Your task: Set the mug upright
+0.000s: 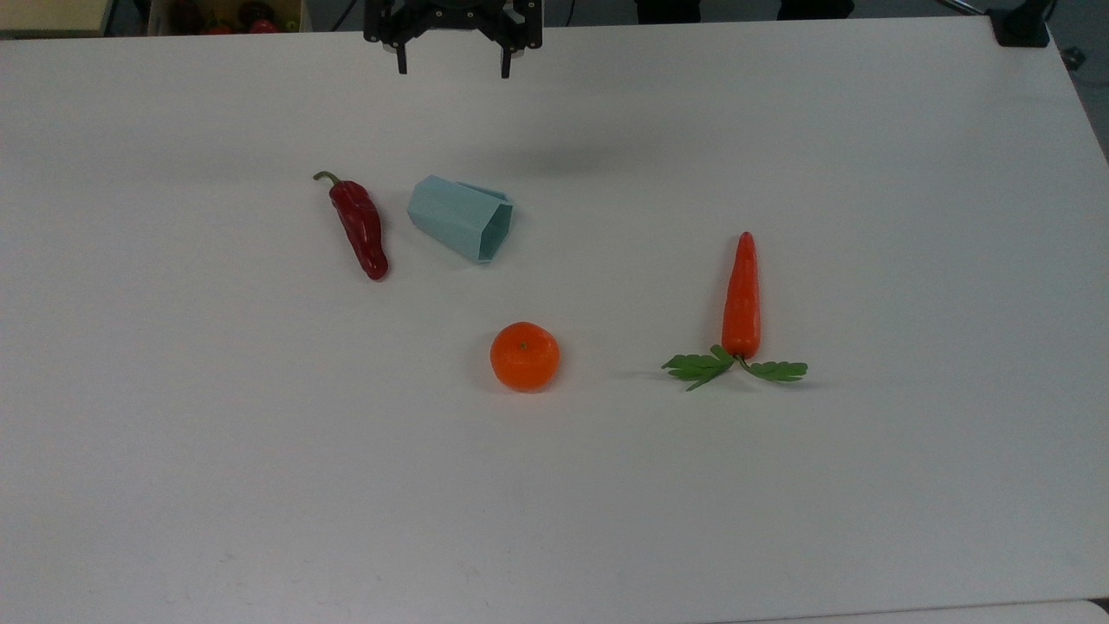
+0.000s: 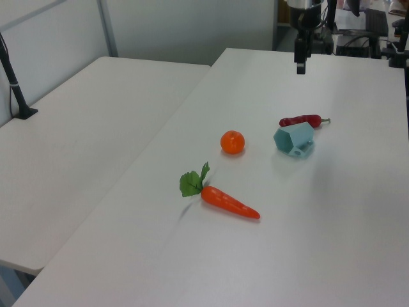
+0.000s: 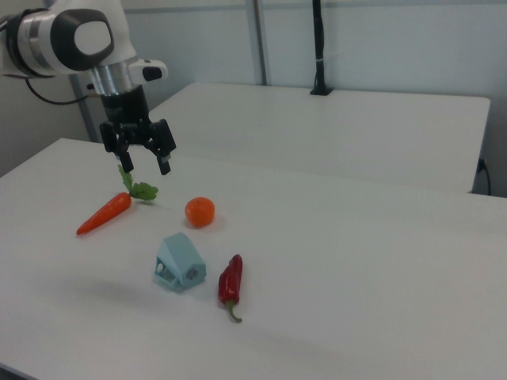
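Locate the mug (image 1: 461, 217) first: it lies on its side on the table (image 1: 866, 485), not yet upright, with its hexagonal rim facing the top view's right and slightly toward the near edge, and its tapered base pointing toward the top view's upper left. Its long axis therefore runs roughly left to right in the top view, tilted a little. In the right view the handle (image 3: 163, 271) sits low on the mug, close to the table surface. The pincer (image 1: 452, 68) hangs above the far edge of the table, well apart from the mug, with its 2 fingers spread and nothing between them. From the pincer, the mug lies toward the near side of the table and almost straight ahead in the top view, so you should expect the coming move to be a descent forward onto the mug body. Note the pepper (image 1: 359, 227) just beside the mug on the top view's left, at an angle to the base end but apart from it; a finger placed on that side has little room. The orange (image 1: 524, 355) lies near the mug on the open-rim side, toward the near edge, and could be struck if the mug rolls. The carrot (image 1: 742, 299) is well apart and poses no obstruction. The path between pincer and mug is bare table.
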Action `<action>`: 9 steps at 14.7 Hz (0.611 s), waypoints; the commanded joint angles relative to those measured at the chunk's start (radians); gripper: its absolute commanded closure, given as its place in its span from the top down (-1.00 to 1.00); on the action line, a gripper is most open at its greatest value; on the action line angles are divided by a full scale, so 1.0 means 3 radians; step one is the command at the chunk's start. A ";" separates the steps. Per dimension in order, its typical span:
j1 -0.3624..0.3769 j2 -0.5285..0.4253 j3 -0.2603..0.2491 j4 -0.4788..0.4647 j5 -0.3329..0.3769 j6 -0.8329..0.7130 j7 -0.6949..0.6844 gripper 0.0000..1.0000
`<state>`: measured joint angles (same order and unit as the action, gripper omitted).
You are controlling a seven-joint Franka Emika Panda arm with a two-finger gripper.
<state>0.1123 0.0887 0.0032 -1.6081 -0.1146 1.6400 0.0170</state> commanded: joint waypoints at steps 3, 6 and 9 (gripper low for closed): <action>0.0193 0.0312 0.0015 -0.0024 -0.0375 -0.0072 0.0734 0.99; 0.0295 0.0527 0.0015 -0.0019 -0.0426 -0.0067 0.1266 0.99; 0.0372 0.0818 0.0015 0.0027 -0.0553 -0.0057 0.1879 0.94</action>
<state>0.1939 0.2606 0.0082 -1.6191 -0.2384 1.6286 0.4054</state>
